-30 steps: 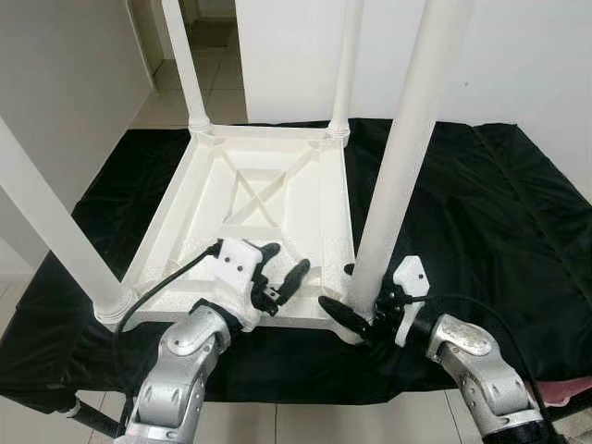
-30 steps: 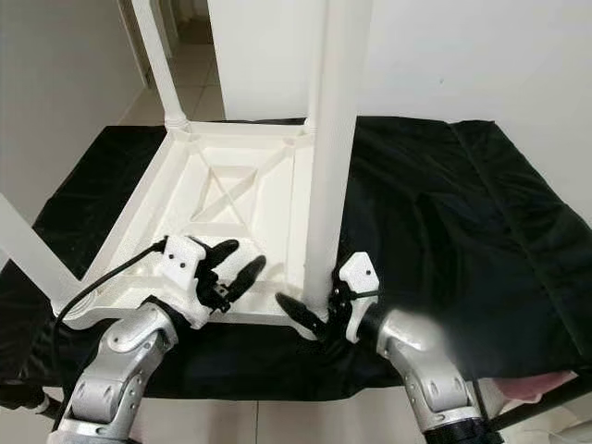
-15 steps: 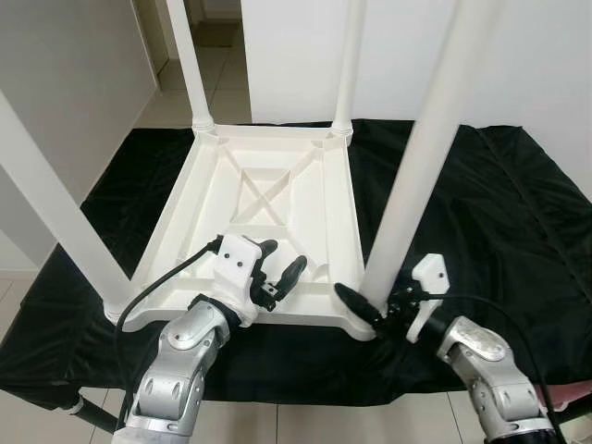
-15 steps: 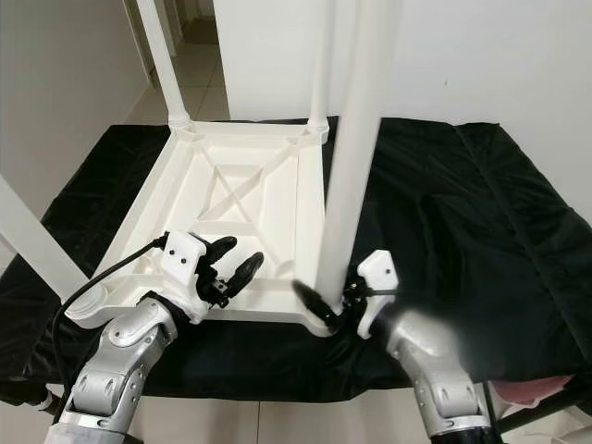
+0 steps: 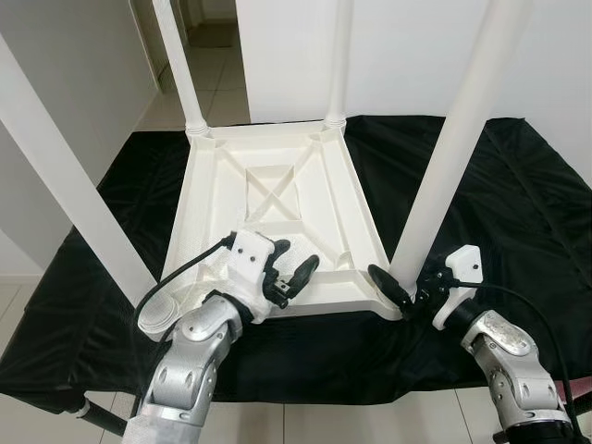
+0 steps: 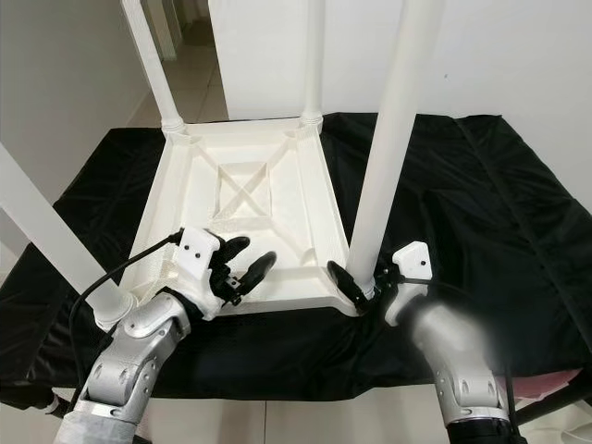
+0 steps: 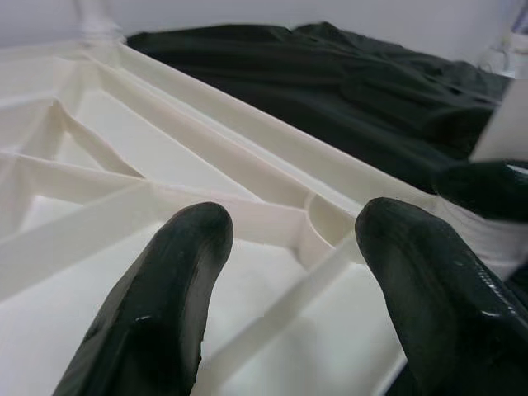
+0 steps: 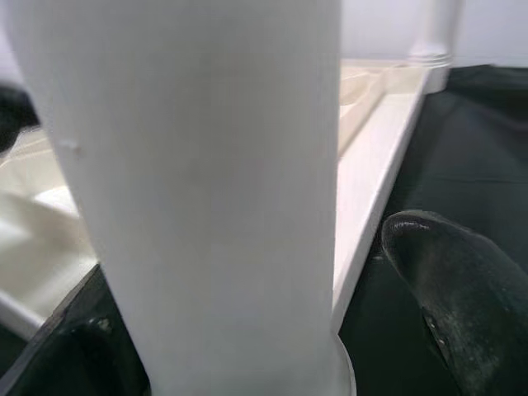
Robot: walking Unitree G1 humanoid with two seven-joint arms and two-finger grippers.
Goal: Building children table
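Observation:
A white children table (image 5: 215, 199) lies upside down on a black cloth, its legs pointing up. My right gripper (image 5: 402, 282) is at the near right corner, its fingers either side of the base of the near right leg (image 5: 449, 157) and open around it. In the right wrist view that leg (image 8: 198, 165) stands between the black fingers (image 8: 450, 289). My left gripper (image 5: 294, 261) hovers open over the table's near rim, left of the middle. The left wrist view looks past both fingers (image 7: 165, 289) at the ribbed underside (image 7: 99, 140), with nothing held.
The black cloth (image 5: 499, 213) covers a low platform whose front edge runs just below my arms. A white wall stands behind it, and a tiled passage (image 5: 166, 102) opens at the back left. The near left leg (image 5: 65, 176) leans up on my left.
The table's near edge has swung to the right along with my right gripper on the leg. My left gripper has also shifted right, staying open.

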